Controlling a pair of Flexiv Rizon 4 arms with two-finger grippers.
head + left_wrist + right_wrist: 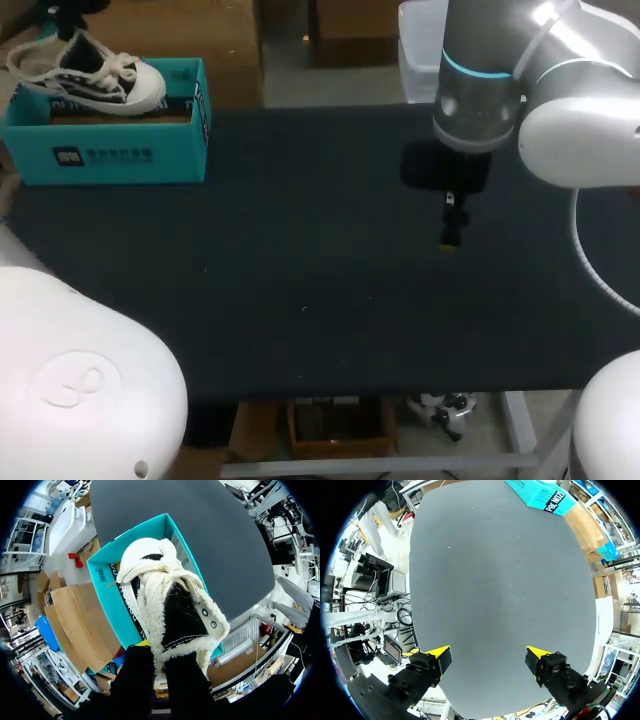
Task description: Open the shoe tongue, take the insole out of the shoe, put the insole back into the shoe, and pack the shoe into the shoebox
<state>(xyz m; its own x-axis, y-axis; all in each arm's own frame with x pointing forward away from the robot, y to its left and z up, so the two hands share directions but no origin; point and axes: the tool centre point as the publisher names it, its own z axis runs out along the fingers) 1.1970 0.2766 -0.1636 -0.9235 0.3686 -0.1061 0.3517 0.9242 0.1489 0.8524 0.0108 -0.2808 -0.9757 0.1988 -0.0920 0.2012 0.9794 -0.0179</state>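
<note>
Up at the table's point(500, 580) far left corner, the left gripper point(156, 654) pinches the shoe point(170, 595) by the edge of its opening, at the mouth of the open teal box point(107, 575). The right gripper point(487, 659) hangs over the table, fingers spread wide, holding nothing.

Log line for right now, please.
phase: packing | left gripper: jaws shut on shoe, over shoebox | right gripper: jaws open, above table
</note>
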